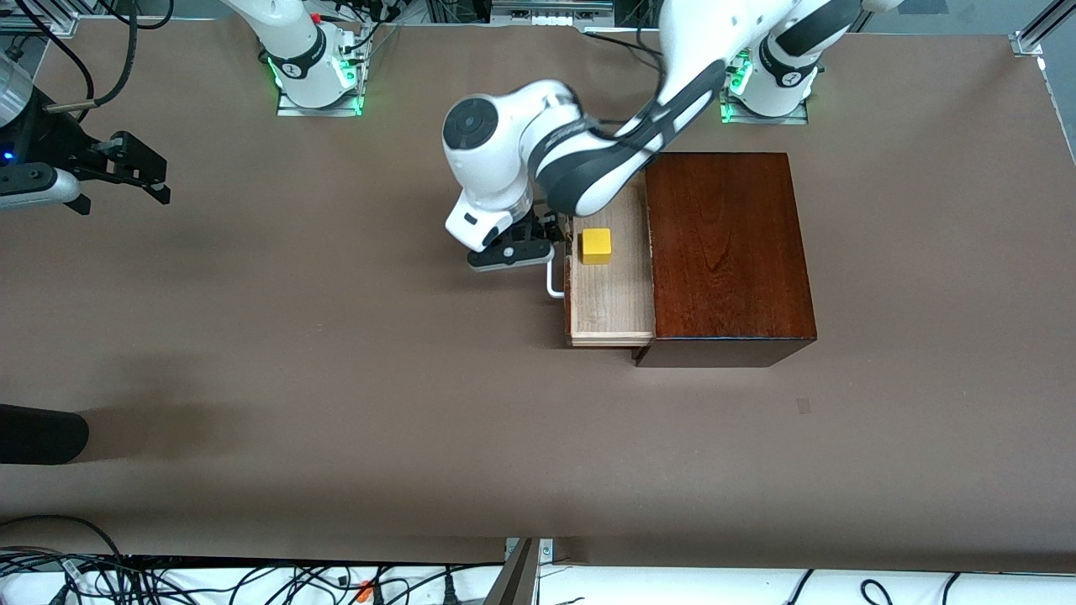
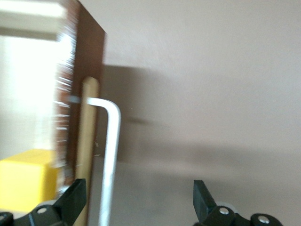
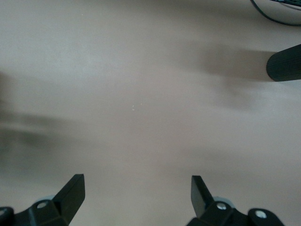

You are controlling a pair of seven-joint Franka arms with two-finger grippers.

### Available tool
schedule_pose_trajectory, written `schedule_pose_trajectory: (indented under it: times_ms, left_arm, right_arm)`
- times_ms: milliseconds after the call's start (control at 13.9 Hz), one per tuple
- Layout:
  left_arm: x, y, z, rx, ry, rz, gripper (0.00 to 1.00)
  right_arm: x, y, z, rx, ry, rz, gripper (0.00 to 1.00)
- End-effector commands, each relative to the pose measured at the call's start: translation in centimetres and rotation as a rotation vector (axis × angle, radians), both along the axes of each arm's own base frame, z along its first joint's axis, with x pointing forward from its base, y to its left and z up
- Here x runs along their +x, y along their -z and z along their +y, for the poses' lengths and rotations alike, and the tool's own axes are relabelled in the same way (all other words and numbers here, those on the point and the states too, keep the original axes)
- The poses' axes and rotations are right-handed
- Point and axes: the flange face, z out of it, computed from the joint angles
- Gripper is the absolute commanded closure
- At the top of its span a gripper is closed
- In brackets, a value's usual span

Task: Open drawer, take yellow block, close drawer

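The drawer stands pulled out of the dark mahogany box toward the right arm's end of the table. The yellow block lies in its pale wood tray, and also shows in the left wrist view. My left gripper is open in front of the drawer at its white handle. In the left wrist view the handle runs between the spread fingers of my left gripper, close to one finger and not clamped. My right gripper waits open and empty over bare table at the right arm's end; it also shows in its own wrist view.
A black rounded object lies at the table's edge at the right arm's end, nearer the front camera; it also shows in the right wrist view. Cables run along the front edge. The table is brown and flat.
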Motion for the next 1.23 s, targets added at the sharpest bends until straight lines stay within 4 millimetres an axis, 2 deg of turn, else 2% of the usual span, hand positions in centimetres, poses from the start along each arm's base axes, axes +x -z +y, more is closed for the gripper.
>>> schedule_pose_trajectory:
  times_ms: [0,144,361,505,722,938,1155]
  left_arm:
    - [0.5,-8.2,3.8,-0.030,-0.041,0.009,0.00]
    - [1.7,-12.3,7.5,-0.046,-0.066,0.019,0.00]
    - [2.8,-15.1,12.2,-0.045,-0.113,0.003,0.00]
    - [3.2,-16.3,13.9,-0.049,-0.137,-0.005,0.00]
    - [5.1,-17.7,17.2,-0.056,-0.165,-0.024,0.00]
    - [7.2,-19.6,21.9,-0.078,-0.148,-0.025,0.00]
    - [8.9,-20.5,26.7,-0.088,-0.134,0.014,0.00]
  right_arm:
    - [0.0,-0.3,-0.3,-0.002,0.004,-0.005,0.00]
    - [0.0,-0.3,-0.3,-0.002,0.004,-0.004,0.00]
    - [0.0,-0.3,-0.3,-0.002,0.004,-0.004,0.00]
    - [0.0,-0.3,-0.3,-0.002,0.004,-0.004,0.00]
    - [0.0,-0.3,-0.3,-0.002,0.004,-0.004,0.00]
    - [0.0,-0.2,-0.3,-0.002,0.004,-0.002,0.00]
    - [-0.1,-0.2,-0.3,-0.003,0.004,0.004,0.00]
